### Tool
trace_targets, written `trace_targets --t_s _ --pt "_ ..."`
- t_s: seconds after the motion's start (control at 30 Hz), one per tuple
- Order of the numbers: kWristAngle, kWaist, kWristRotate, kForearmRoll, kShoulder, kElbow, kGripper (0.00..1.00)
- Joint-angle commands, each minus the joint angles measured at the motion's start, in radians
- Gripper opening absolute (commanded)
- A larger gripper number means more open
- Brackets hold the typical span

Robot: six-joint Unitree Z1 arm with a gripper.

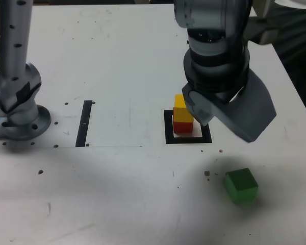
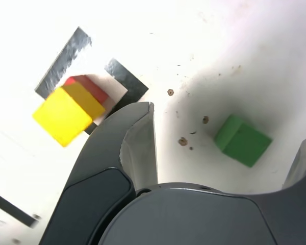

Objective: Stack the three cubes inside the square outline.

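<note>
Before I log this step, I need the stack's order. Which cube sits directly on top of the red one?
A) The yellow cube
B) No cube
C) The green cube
A: the yellow cube rests on the red cube, inside the black square outline, while the green cube lies apart on the table.

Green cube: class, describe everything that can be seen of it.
The green cube is a small solid-coloured block with flat faces, plain and unmarked, its material unclear. It sits on the white table outside the black square outline, toward the exterior view's lower right. Nothing else touches it.
</note>
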Motion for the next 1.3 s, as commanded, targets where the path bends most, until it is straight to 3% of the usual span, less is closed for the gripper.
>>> trace_targets --t_s 0.0,0.13,0.3,0.93,1.27 --pt "0.0 -0.011 0.099 -0.006 0.011 -0.009 1.0" --pt "-0.022 -0.027 0.228 -0.006 0.032 -0.027 1.0" --pt "-0.036 -0.046 0.308 0.019 0.073 -0.06 0.99" --pt "-0.054 -0.076 0.357 0.087 0.25 -0.214 0.98" --pt "-0.067 -0.089 0.351 0.13 0.347 -0.301 0.91"
